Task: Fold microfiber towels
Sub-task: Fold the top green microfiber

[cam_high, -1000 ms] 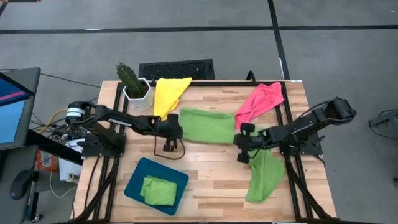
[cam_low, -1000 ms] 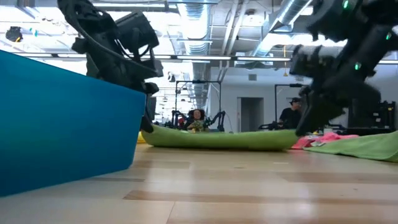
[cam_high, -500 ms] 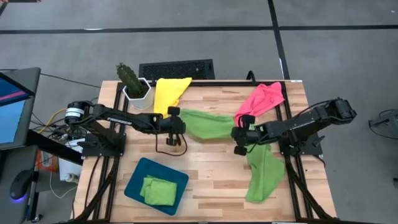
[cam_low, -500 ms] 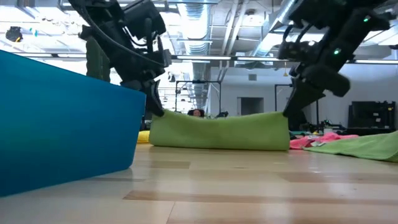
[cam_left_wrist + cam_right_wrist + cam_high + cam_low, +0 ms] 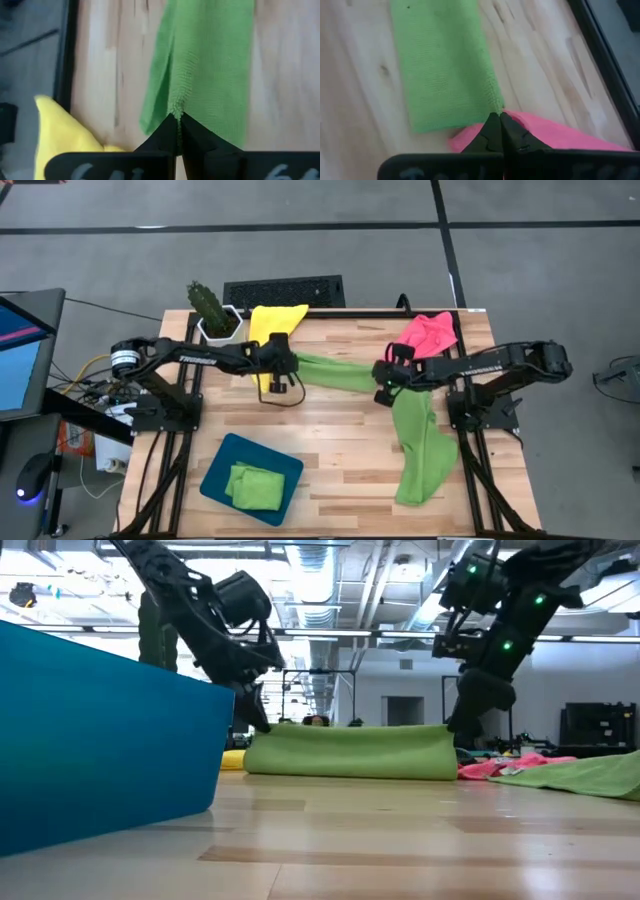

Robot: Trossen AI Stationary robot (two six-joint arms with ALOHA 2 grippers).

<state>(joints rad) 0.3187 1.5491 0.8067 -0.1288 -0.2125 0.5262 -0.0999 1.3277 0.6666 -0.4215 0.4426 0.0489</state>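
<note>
Wood plank table (image 5: 340, 450) on grey floor; low view shows an open lab hall with ceiling lights behind. Green towel (image 5: 335, 373) stretched between both grippers at the table's far side. Left gripper (image 5: 278, 363) pinched closed on its one end, yellow towel (image 5: 272, 323) just beside. Right gripper (image 5: 384, 376) clamped on the other end, pink towel (image 5: 430, 333) just beyond. Teal tray (image 5: 222, 472) nearer the camera.

Towel (image 5: 335, 372) stretched between left gripper (image 5: 283, 366) and right gripper (image 5: 385, 377); tray (image 5: 222, 463) in front, holding 1 folded towel (image 5: 253, 486).
</note>
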